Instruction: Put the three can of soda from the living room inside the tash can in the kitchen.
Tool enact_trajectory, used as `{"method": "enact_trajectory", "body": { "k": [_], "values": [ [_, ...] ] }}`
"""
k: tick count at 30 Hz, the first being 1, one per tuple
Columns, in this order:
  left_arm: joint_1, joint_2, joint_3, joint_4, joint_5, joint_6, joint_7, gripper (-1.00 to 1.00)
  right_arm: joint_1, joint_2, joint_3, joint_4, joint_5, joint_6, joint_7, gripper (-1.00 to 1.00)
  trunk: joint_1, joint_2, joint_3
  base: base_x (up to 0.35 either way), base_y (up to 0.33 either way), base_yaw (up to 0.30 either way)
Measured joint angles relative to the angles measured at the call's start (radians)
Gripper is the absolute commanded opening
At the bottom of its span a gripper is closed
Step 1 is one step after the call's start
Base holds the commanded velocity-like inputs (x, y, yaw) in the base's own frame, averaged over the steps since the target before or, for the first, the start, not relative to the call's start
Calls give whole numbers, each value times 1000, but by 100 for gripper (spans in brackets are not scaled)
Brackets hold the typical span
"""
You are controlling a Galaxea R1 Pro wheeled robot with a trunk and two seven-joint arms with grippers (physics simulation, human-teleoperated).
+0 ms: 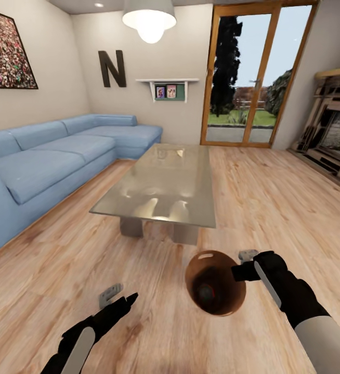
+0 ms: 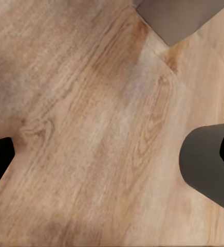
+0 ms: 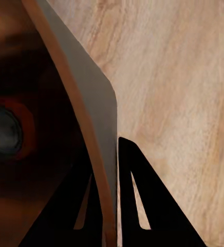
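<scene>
The trash can (image 1: 223,304) hangs above the wood floor, tilted so its copper-brown inside faces me. My right gripper (image 1: 241,271) is shut on its rim. In the right wrist view the right gripper (image 3: 108,154) has one finger inside the trash can's wall (image 3: 99,108) and one outside. At the bottom of the pail lies a red soda can (image 1: 207,294) with a silver top, also seen as the soda can (image 3: 4,131) in the right wrist view. Other cans are hidden or out of view. My left gripper (image 1: 120,297) hangs open over bare floor, its fingers (image 2: 207,164) wide apart.
A grey low table (image 1: 162,182) stands just ahead of both grippers. The light-blue corner sofa (image 1: 50,166) runs along the left wall under the letter N (image 1: 112,68). A brick fireplace (image 1: 336,140) is at the right and glass doors (image 1: 248,78) at the back.
</scene>
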Motion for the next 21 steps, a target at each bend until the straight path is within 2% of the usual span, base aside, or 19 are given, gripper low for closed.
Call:
{"method": "enact_trajectory", "body": {
  "k": [1,2,4,5,6,9,10,14,17,18,20,21],
  "values": [
    [0,0,-1,0,0,-1,-1,100,0,-1,0,0,2,0,-6,-100,0,0,0,0,0,-295],
    [0,-1,-2,-3,0,-2,-2,100,0,-4,-1,0,-13,0,6,-100,0,0,0,0,0,-295],
    [0,-3,-3,-4,0,-3,-2,100,0,-11,0,-1,-93,6,16,-100,0,0,0,0,0,-295],
    [0,-2,-4,-4,-1,-3,-2,100,0,-13,1,-2,-111,6,18,-100,0,0,0,-6,-67,-295],
    [0,-2,-5,-3,-1,-3,-2,100,0,-14,0,-3,-110,6,19,-100,0,0,0,-33,-121,-295],
    [0,-3,-5,-4,-1,-3,-2,100,-1,-16,0,-3,-53,3,12,-100,0,0,0,-75,-203,-295],
    [0,-3,-6,-4,-1,-3,-2,100,-2,-16,0,-3,-46,3,11,-100,0,0,0,-99,-244,-295],
    [0,-1,-38,-3,-2,-3,0,100,-2,-16,0,-5,-81,5,15,-100,0,0,0,-108,-258,-295],
    [0,0,-47,-3,-3,-3,1,100,-3,-17,0,-11,-70,4,13,-100,0,0,0,-117,-267,-295],
    [0,0,-49,-1,-3,-3,1,100,-3,-23,0,-12,-71,4,14,-100,0,0,0,-126,-269,-295],
    [0,0,-50,3,-3,-3,1,100,-6,-52,0,-13,-89,5,19,-100,0,0,0,-136,-257,-295],
    [0,0,-50,4,-4,-3,1,100,-6,-62,0,-12,-81,5,20,-100,0,0,0,-144,-233,-295]
  ]
}}
